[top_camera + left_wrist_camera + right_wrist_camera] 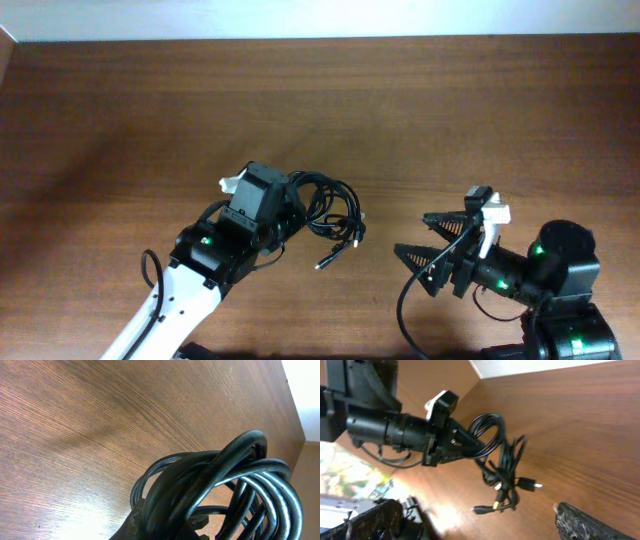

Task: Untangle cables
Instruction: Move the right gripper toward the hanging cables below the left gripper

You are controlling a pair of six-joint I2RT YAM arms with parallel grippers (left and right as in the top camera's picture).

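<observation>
Left claw (293,213) clamped on the cables (335,212), bundle hanging over the middle of the counter (120,120). Right claw (424,238) spread wide, empty, near. Likely light, limp, slick; best taken at a dangling plug end (534,485), clear of the tangle.

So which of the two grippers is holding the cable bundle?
The left gripper: it is shut on the cables at their looped end. The right gripper stands wide open, apart from them, holding nothing.
</observation>
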